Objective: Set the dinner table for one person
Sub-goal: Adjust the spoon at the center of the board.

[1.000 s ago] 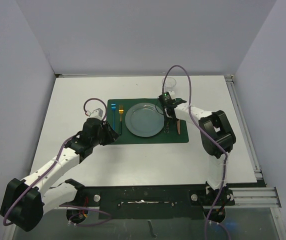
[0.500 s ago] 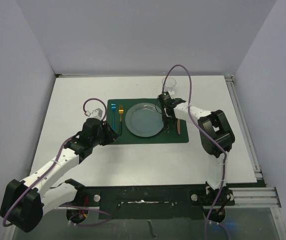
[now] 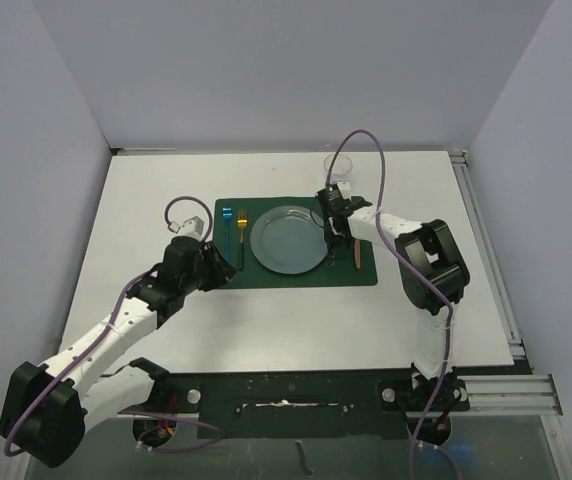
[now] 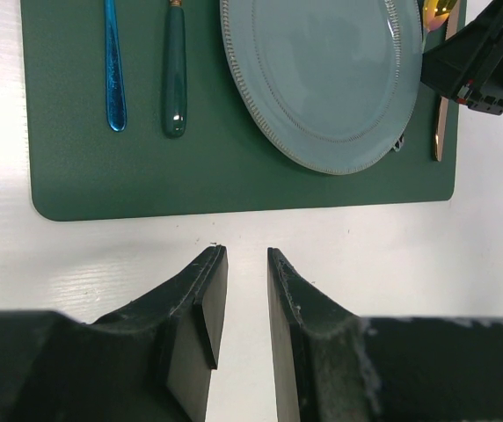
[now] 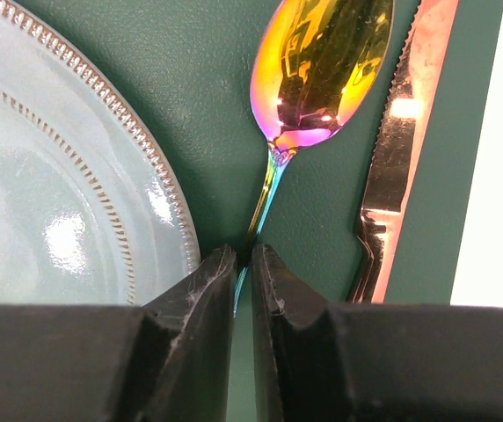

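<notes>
The white dinner table (image 3: 146, 200) bears a green placemat (image 3: 296, 278) with a plate (image 3: 286, 240) at its centre. A blue utensil (image 4: 113, 61) and a teal-handled utensil (image 4: 174, 70) lie at the plate's 9 o'clock, and a clear cup (image 3: 338, 168) stands off the mat at 1 o'clock. The right gripper (image 5: 244, 264), angled down, pinches the handle of the spoon (image 5: 322, 70), close between the plate rim and the knife (image 5: 401, 158) at 3 o'clock. The left gripper (image 4: 246, 264) hovers narrowly parted and empty over bare table off the mat's 6 o'clock edge.

lg flat white dinner table (image 3: 146, 200)
</notes>
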Controlling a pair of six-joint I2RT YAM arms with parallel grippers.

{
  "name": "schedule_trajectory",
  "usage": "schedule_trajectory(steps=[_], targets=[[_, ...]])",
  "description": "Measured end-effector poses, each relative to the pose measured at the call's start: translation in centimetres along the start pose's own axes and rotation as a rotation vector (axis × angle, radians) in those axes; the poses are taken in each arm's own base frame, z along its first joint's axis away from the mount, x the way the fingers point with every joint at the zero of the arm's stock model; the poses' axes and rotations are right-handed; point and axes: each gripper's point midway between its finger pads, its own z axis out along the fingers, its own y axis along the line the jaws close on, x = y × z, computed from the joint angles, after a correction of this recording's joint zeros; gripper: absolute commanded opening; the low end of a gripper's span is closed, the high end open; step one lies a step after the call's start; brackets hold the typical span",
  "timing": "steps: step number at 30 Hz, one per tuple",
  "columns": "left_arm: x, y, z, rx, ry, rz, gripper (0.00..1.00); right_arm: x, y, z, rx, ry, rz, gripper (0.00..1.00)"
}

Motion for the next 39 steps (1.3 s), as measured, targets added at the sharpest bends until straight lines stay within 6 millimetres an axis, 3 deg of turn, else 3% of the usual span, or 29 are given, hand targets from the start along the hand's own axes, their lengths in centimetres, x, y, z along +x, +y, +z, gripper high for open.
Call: schedule_trajectory(steps=[7,15,28,39], targets=[[0.0,0.0,0.0,0.001,0.000,0.000,0.25,0.1,0.0,-0.1,-0.004,-0.010,0.011,0.00],[0.0,0.0,0.0,-0.001,0.001,-0.001,0.25,0.2,-0.2,-0.2,-0.009,-0.028,0.019,0.00],[0.2,0.0,0.2,0.000,0.008,-0.006,0.25,1.6,-2.7,-1.0,0.020,0.008,-0.010,0.00],[0.2,0.0,0.2,0.000,0.008,-0.007,0.25,1.7,-2.8,-1.0,0.012,0.018,-0.014,0.00]])
